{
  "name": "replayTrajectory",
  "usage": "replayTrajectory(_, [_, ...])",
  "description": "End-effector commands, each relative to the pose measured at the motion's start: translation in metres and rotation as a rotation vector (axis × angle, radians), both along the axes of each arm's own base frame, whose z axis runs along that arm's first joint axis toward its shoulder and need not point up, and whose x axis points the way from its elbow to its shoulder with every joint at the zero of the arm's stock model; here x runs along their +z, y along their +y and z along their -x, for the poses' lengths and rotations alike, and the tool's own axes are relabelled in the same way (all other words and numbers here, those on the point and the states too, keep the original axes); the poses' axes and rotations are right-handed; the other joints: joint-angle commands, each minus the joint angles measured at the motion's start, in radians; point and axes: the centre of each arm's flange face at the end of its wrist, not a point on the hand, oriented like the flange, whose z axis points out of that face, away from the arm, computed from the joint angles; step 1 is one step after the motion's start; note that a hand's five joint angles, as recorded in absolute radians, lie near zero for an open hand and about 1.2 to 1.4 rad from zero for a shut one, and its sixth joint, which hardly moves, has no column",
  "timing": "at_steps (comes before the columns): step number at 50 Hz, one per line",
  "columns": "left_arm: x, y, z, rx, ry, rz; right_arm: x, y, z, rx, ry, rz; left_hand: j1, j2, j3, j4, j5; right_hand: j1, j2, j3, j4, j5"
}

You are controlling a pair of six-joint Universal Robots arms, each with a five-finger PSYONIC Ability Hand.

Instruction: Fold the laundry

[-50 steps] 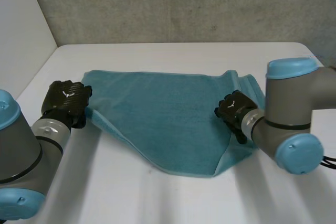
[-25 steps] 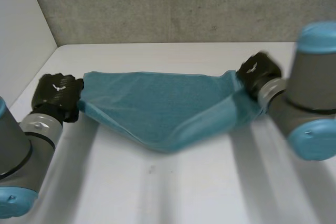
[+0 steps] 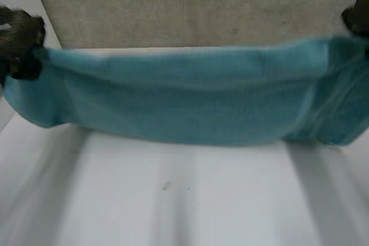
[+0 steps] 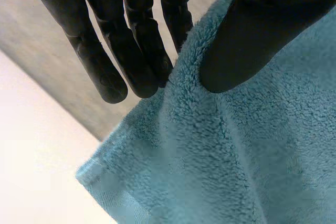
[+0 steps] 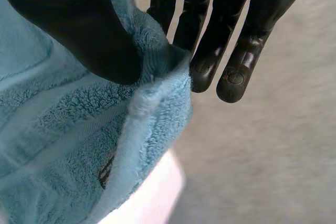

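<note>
as seen from the head view, holding a teal towel (image 3: 184, 96) stretched wide over the white table (image 3: 184, 200), in front of the grey wall (image 3: 184, 4). gripped at one upper end by the left hand (image 3: 20, 41) and at the other by the right hand (image 3: 357, 18), well apart. runs nearly straight along the top from hand to hand; hangs as a broad band below, doubled over itself near the right hand. cannot tell whether the lower edge touches the table.

from the left wrist view: pinching the towel's edge close to a corner (image 4: 89, 174), thumb (image 4: 262, 24) pressed into the pile on the near side, straight fingers (image 4: 136, 51) behind it, some fingertips reaching past the edge.

from the right wrist view: pinching a bunched, folded-over edge in the same way, thumb (image 5: 79, 24) on the near side, straight fingers (image 5: 241, 40) behind, with some fingertips clear of the cloth. shows a flat woven band (image 5: 58, 129) across the pile below the thumb, and beside it a small dark mark (image 5: 106, 169), too small to read.
</note>
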Motion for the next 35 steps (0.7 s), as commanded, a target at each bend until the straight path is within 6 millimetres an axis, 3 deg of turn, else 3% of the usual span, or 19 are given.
replayTrajectory(1, [-0.090, -0.033, 0.010, -0.061, -0.089, -0.381, -0.091, -0.036, -0.004, 0.042, 0.103, -0.357, 0.294, 0.198, 0.203, 0.201, 0.264, 0.419, 0.219, 0.214, 0.204, 0.251])
replayTrajectory(5, [-0.117, -0.049, 0.014, -0.062, -0.134, -0.455, -0.111, -0.054, -0.006, 0.041, 0.109, -0.397, 0.294, 0.198, 0.203, 0.201, 0.264, 0.419, 0.219, 0.214, 0.204, 0.251])
replayTrajectory(7, [-0.131, -0.071, 0.018, -0.056, -0.202, -0.459, -0.121, -0.084, -0.008, 0.018, 0.093, -0.351, 0.294, 0.198, 0.203, 0.201, 0.264, 0.419, 0.219, 0.214, 0.204, 0.251])
replayTrajectory(11, [-0.124, -0.098, 0.021, -0.026, -0.253, -0.386, -0.114, -0.116, -0.009, -0.021, 0.064, -0.238, 0.294, 0.198, 0.203, 0.201, 0.264, 0.419, 0.219, 0.214, 0.204, 0.251])
replayTrajectory(12, [-0.110, -0.111, 0.024, -0.010, -0.259, -0.319, -0.097, -0.130, -0.011, -0.044, 0.031, -0.145, 0.294, 0.198, 0.203, 0.201, 0.264, 0.419, 0.219, 0.214, 0.204, 0.251])
replayTrajectory(13, [-0.110, -0.111, 0.024, -0.010, -0.259, -0.318, -0.097, -0.130, -0.011, -0.045, 0.031, -0.144, 0.294, 0.198, 0.203, 0.201, 0.264, 0.419, 0.219, 0.214, 0.204, 0.251])
replayTrajectory(15, [-0.064, -0.135, 0.032, 0.011, -0.260, -0.096, -0.045, -0.150, -0.022, -0.072, -0.059, 0.097, 0.294, 0.198, 0.203, 0.201, 0.264, 0.419, 0.219, 0.214, 0.204, 0.251])
replayTrajectory(16, [-0.063, -0.135, 0.032, 0.011, -0.260, -0.095, -0.044, -0.150, -0.022, -0.072, -0.060, 0.098, 0.294, 0.198, 0.203, 0.201, 0.264, 0.419, 0.219, 0.214, 0.204, 0.251])
replayTrajectory(18, [-0.003, -0.149, 0.038, 0.050, -0.230, 0.201, 0.012, -0.156, -0.029, -0.073, -0.154, 0.355, 0.294, 0.198, 0.203, 0.201, 0.264, 0.419, 0.219, 0.214, 0.204, 0.251])
replayTrajectory(19, [-0.003, -0.149, 0.038, 0.051, -0.230, 0.202, 0.012, -0.156, -0.029, -0.073, -0.154, 0.356, 0.294, 0.198, 0.203, 0.201, 0.264, 0.419, 0.219, 0.214, 0.204, 0.251])
replayTrajectory(20, [0.028, -0.147, 0.039, 0.063, -0.203, 0.344, 0.029, -0.158, -0.030, -0.069, -0.192, 0.457, 0.294, 0.198, 0.203, 0.201, 0.264, 0.419, 0.219, 0.214, 0.204, 0.251])
replayTrajectory(21, [0.028, -0.147, 0.039, 0.063, -0.203, 0.345, 0.029, -0.158, -0.030, -0.069, -0.192, 0.458, 0.294, 0.198, 0.203, 0.201, 0.264, 0.419, 0.219, 0.214, 0.204, 0.251])
replayTrajectory(23, [0.075, -0.138, 0.038, 0.098, -0.136, 0.579, 0.048, -0.147, -0.036, -0.048, -0.234, 0.585, 0.294, 0.198, 0.203, 0.201, 0.264, 0.419, 0.219, 0.214, 0.204, 0.251])
replayTrajectory(25, [0.085, -0.135, 0.038, 0.106, -0.112, 0.641, 0.053, -0.137, -0.038, -0.037, -0.246, 0.618, 0.294, 0.198, 0.203, 0.201, 0.264, 0.419, 0.219, 0.214, 0.204, 0.251])
replayTrajectory(29, [0.068, -0.134, 0.038, 0.095, -0.118, 0.590, 0.044, -0.123, -0.036, -0.028, -0.242, 0.611, 0.294, 0.198, 0.203, 0.201, 0.264, 0.419, 0.219, 0.214, 0.204, 0.251])
replayTrajectory(31, [0.039, -0.136, 0.035, 0.087, -0.139, 0.486, 0.018, -0.116, -0.035, -0.022, -0.220, 0.530, 0.294, 0.198, 0.203, 0.201, 0.264, 0.419, 0.219, 0.214, 0.204, 0.251])
replayTrajectory(32, [0.039, -0.136, 0.035, 0.087, -0.139, 0.485, 0.018, -0.116, -0.035, -0.022, -0.220, 0.529, 0.294, 0.198, 0.203, 0.201, 0.264, 0.419, 0.219, 0.214, 0.204, 0.251])
replayTrajectory(34, [0.001, -0.133, 0.031, 0.067, -0.141, 0.344, -0.014, -0.112, -0.034, -0.019, -0.201, 0.430, 0.294, 0.198, 0.203, 0.201, 0.264, 0.419, 0.219, 0.214, 0.204, 0.251])
replayTrajectory(35, [0.000, -0.133, 0.031, 0.067, -0.141, 0.343, -0.014, -0.112, -0.034, -0.019, -0.200, 0.429, 0.294, 0.198, 0.203, 0.201, 0.264, 0.419, 0.219, 0.214, 0.204, 0.251])
